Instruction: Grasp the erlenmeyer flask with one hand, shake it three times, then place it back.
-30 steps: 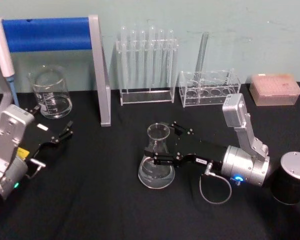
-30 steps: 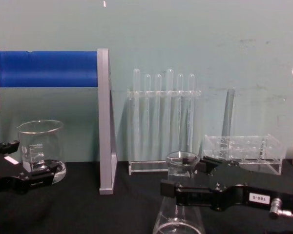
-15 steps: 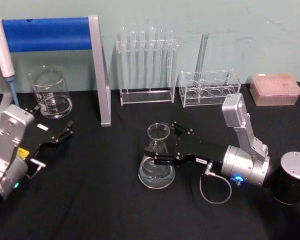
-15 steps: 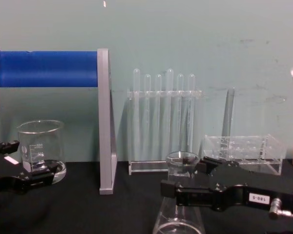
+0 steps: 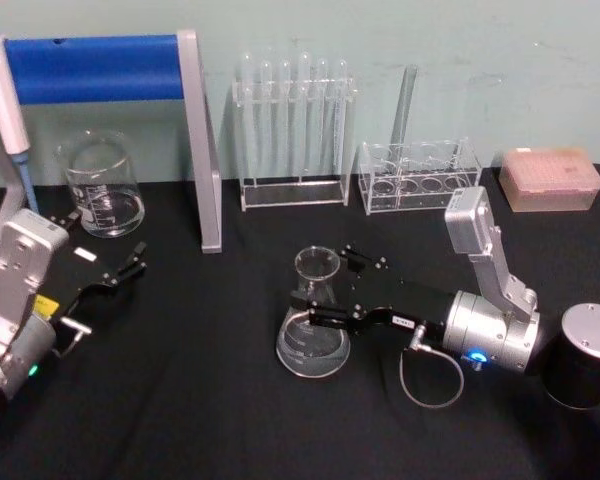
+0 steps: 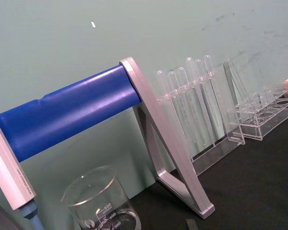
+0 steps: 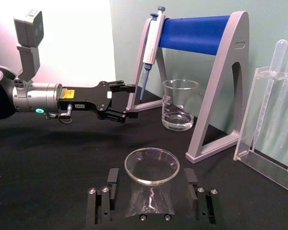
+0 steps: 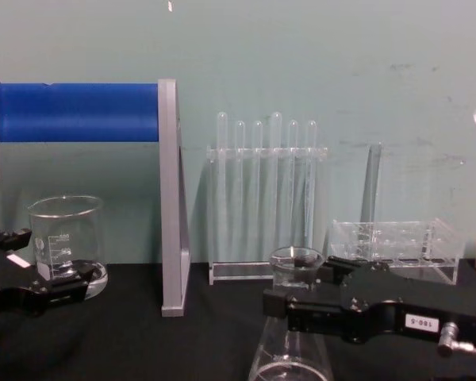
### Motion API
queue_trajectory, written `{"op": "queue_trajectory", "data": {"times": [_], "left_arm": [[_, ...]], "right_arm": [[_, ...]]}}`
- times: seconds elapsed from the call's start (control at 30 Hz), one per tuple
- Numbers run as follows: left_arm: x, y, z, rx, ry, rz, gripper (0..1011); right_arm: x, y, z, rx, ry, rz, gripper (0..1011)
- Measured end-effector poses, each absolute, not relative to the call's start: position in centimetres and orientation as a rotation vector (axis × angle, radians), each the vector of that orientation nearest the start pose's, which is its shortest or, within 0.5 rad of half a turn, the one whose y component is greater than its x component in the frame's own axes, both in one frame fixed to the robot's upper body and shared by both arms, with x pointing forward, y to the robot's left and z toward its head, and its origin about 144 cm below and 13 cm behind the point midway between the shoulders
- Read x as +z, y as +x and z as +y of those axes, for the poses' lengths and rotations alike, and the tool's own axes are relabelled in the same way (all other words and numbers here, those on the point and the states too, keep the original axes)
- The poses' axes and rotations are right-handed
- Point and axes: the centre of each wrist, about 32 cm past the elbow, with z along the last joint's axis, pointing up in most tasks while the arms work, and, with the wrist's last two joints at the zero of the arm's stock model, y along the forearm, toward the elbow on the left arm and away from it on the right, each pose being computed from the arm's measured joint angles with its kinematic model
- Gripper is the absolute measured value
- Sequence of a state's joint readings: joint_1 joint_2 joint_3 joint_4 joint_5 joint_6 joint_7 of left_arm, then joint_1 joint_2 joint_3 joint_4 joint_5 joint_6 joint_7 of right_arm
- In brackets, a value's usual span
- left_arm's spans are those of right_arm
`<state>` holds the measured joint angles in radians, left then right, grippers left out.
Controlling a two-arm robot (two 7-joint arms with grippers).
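Slippage is the risk: right gripper fingers sit spread either side of the neck of the erlenmeyer flask, which stands on the black table. An off-centre squeeze could tip the glass. The left gripper is parked at the left, fingers parted.

Soft, even light from above; the tubes cast faint shadows on the green wall; the black cloth stays dark, no glare; small glints on the flask and beaker; a pale wall glows near white.
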<state>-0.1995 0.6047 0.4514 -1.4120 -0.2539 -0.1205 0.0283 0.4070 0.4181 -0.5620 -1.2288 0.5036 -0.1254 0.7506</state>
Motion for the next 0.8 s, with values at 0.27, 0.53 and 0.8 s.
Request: {"op": "queue_trajectory", "data": {"times": [0.27,0.53,0.8], "left_arm": [[113.98,48.86,30.97,1.248,0.304,-0.285,1001],[113.98,48.86,30.97,1.248,0.304,-0.285,1001],[113.98,48.86,30.97,1.248,0.304,-0.285,1001]], "right_arm": [[114.42,54.24,-24.22,-0.479,-0.063,-0.008,650],[114.42,54.24,-24.23,-0.479,-0.063,-0.008,453],[114.42,54.24,-24.23,-0.479,-0.063,-0.008,456]]}}
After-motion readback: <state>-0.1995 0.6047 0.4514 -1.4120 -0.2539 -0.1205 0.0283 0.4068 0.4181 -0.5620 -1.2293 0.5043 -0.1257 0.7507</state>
